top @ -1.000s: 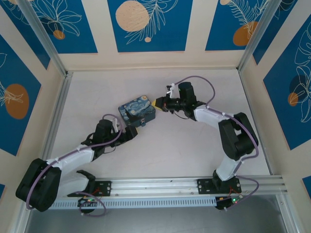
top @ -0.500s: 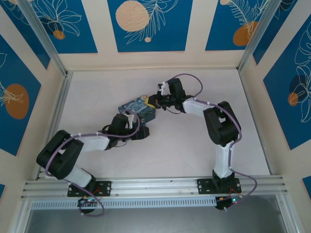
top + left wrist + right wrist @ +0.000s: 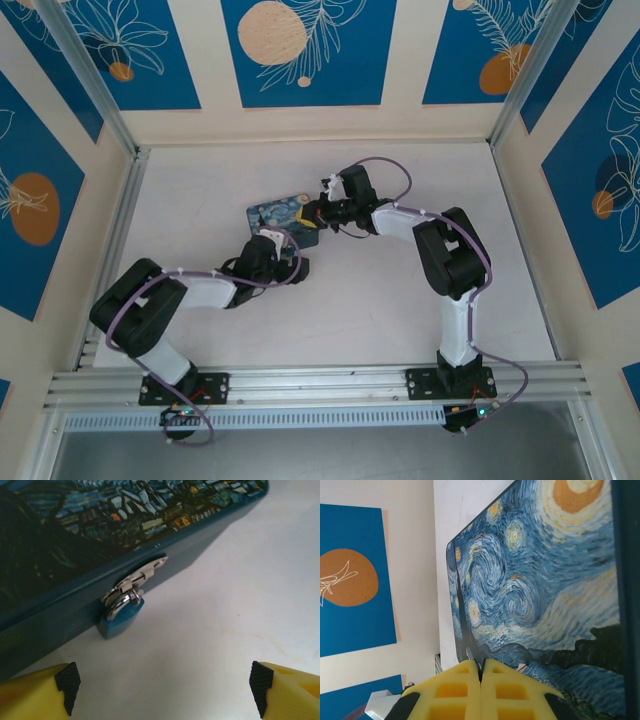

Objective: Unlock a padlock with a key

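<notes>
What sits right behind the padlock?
The printed box: its dark side wall, whose metal hasp holds the shackle of the padlock. The padlock hides the wall patch behind it.

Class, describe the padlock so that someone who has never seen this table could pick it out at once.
Find the Starry-Night-printed box in the middle of the white table. On its plain dark side wall a silver hasp sticks out, and the padlock hangs from it, low by the tabletop. It is the only small teal-blue block with a thin metal shackle.
</notes>
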{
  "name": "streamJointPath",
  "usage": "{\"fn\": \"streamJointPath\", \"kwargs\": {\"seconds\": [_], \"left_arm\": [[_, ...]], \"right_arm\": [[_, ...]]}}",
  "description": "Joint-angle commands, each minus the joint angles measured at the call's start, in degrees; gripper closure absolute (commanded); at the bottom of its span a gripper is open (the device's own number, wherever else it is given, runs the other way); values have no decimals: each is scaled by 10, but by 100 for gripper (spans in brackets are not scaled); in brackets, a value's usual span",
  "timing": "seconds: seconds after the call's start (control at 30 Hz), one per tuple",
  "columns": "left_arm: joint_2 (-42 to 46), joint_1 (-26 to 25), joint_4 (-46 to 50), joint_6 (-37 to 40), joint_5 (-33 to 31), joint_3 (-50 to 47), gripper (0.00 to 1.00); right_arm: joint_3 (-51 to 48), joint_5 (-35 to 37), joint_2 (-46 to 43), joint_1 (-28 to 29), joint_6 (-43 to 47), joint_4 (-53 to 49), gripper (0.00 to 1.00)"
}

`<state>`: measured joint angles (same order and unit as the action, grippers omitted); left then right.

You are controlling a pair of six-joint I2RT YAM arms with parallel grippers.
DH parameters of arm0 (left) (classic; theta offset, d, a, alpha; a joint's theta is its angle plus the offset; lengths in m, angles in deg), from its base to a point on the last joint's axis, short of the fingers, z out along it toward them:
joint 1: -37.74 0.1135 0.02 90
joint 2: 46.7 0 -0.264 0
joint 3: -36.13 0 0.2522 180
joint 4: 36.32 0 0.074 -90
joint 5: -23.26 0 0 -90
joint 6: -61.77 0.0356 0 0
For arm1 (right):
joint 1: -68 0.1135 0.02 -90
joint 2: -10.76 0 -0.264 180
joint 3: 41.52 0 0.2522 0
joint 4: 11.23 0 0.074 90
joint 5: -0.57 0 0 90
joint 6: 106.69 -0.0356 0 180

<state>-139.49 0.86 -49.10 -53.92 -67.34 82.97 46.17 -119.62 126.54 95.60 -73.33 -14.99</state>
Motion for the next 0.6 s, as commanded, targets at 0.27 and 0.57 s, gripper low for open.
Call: {"fn": "streamJointPath", "kwargs": {"seconds": [0.27, 0.57], "left_arm": [[-99, -17, -114, 20, -6, 43, 14], [-106, -4, -218, -87, 30, 37, 15]], "right_arm": [[11, -1, 27, 4, -26, -1, 100], [16, 4, 37, 4, -28, -8, 100]]}}
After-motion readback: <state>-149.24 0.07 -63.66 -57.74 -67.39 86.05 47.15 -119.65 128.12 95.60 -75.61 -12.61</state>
